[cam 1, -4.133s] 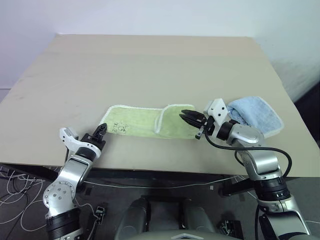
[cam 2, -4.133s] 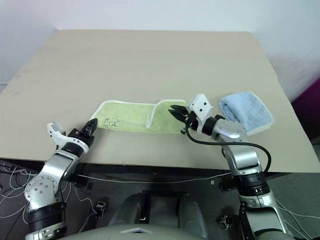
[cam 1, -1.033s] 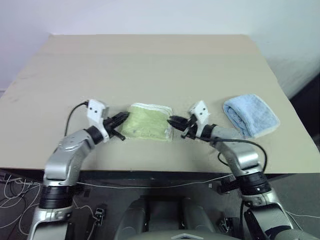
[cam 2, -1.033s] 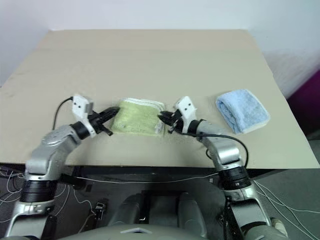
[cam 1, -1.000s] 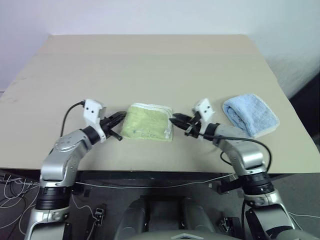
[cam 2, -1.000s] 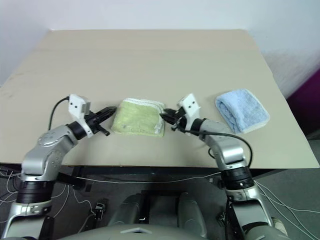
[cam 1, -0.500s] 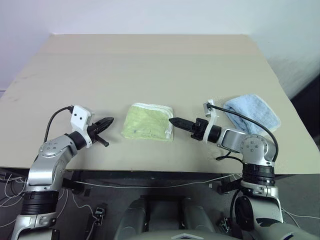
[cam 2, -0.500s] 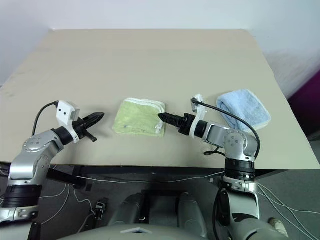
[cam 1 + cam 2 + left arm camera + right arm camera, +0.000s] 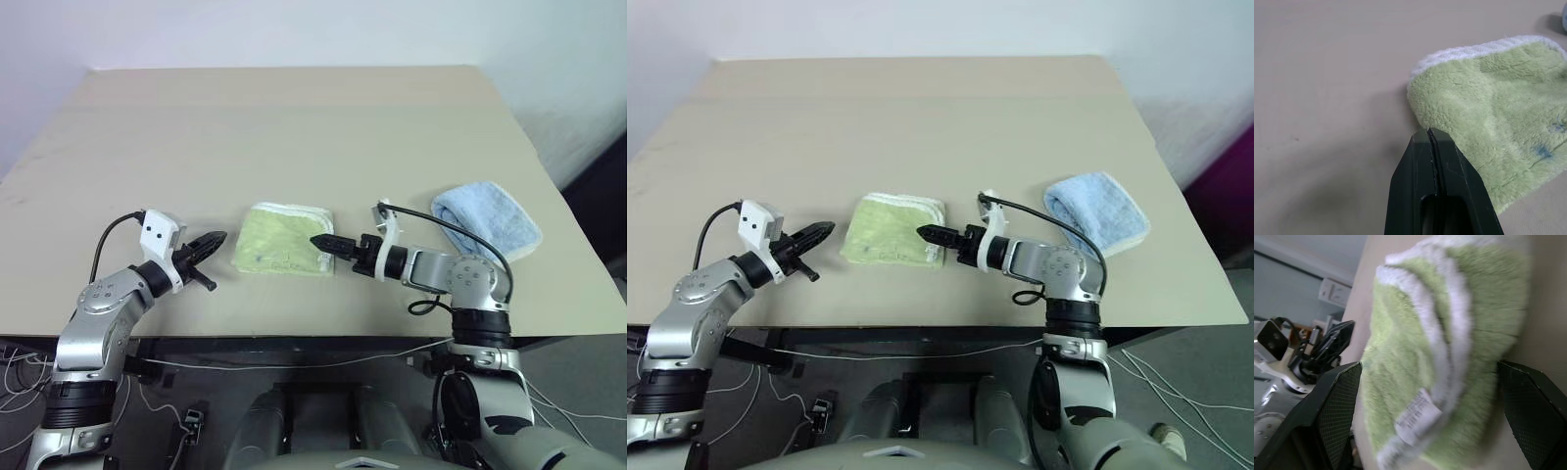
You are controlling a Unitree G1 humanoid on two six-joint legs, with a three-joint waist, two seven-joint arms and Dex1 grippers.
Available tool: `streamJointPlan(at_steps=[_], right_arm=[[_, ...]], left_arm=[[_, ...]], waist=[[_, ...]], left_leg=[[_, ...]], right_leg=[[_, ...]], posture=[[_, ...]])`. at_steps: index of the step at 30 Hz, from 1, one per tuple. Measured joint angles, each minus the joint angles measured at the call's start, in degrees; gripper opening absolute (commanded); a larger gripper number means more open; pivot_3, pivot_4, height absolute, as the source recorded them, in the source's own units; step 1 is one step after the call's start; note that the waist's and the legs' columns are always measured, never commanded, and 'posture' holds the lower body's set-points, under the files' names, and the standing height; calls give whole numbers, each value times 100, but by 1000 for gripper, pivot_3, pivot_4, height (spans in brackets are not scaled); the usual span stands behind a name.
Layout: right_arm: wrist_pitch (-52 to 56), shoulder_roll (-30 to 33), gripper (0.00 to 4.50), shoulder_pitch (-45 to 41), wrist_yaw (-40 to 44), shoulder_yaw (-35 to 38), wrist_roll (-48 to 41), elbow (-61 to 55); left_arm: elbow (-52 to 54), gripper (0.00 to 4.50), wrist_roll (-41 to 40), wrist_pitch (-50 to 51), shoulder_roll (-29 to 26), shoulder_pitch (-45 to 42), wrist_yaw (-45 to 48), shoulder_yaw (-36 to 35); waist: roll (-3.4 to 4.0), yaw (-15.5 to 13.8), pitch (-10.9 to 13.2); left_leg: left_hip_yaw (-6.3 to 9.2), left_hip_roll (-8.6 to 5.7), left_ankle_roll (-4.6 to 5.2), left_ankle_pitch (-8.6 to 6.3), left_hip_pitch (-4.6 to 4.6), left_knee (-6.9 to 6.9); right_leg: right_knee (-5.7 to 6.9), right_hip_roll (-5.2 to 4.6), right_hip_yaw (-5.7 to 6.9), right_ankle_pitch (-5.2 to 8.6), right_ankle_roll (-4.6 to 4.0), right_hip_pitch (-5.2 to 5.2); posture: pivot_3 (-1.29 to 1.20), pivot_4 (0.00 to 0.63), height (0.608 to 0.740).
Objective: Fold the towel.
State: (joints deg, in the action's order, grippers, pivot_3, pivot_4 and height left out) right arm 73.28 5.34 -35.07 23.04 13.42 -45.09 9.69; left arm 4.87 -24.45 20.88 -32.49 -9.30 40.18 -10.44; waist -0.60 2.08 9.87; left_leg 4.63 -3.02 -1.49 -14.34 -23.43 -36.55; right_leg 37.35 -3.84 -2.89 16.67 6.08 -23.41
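Green towel folded, near-centre of tabletop (image 9: 294,127).
Towel (image 9: 286,238) lies compact (white tag showing); left end effector (image 9: 217,238) pressed closed just left of it, right end effector (image 9: 320,241) spread wide at its right edge.

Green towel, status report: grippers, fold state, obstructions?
Left gripper shut, off the towel. Right gripper open at its edge. Towel folded compact. Blue towel lies apart.

Both arms reach inward, the left gripper (image 9: 214,238) closed and the right gripper (image 9: 321,242) spread wide.
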Motion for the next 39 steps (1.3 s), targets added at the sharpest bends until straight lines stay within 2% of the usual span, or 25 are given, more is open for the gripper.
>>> streamJointPlan(at_steps=[5, 8, 19, 28, 30, 35, 39], right_arm=[[-152, -203, 4465, -267, -13, -76, 98, 428], [-216, -252, 3885, -335, -51, 44, 99, 630], [-95, -429, 74, -245, -355, 548, -131, 496], [-122, -494, 15, -3, -720, 783, -355, -155], [-126, -430, 15, 26, -882, 988, -500, -423], [-157, 67, 15, -186, -1628, 2096, -1335, -1122], [-116, 143, 15, -70, -1982, 2189, -1705, -1341]], left_arm=[[57, 0, 0, 0, 25, 18, 20, 0], [99, 0, 0, 0, 38, 41, 22, 0], [211, 0, 1, 2, 105, 73, 28, 15], [208, 0, 6, 2, 124, 37, 80, 65], [208, 0, 7, 2, 127, 35, 83, 67], [174, 0, 15, -1, 175, 20, 136, 113], [-31, 0, 40, -12, 373, -163, 190, 379]], waist=[[0, 39, 0], [0, 44, 0], [0, 42, 0], [0, 32, 0], [2, 22, 1], [2, -6, 1], [2, 46, 1]], left_leg=[[0, 0, -3, 2, 0, 5], [0, 0, -4, 3, 0, 6], [0, 0, -5, 3, 0, 8], [0, -1, -5, 3, -1, 10], [0, -3, -5, 3, -1, 9], [0, -4, -4, 3, -1, 10], [-2, 2, -4, 4, 0, 17]], right_leg=[[0, 1, 0, 0, 0, -3], [1, 1, 0, 0, 0, -3], [1, 1, 0, 0, 0, -4], [0, 0, 0, 0, 0, -4], [-1, -2, 0, 0, 0, -4], [-3, -4, 0, 0, 0, -3], [-3, 2, -3, 0, 0, -4]], posture=[[0, 150, 740], [0, 150, 740], [0, 150, 740], [0, 150, 740], [0, 150, 740], [0, 150, 740], [0, 150, 740]])
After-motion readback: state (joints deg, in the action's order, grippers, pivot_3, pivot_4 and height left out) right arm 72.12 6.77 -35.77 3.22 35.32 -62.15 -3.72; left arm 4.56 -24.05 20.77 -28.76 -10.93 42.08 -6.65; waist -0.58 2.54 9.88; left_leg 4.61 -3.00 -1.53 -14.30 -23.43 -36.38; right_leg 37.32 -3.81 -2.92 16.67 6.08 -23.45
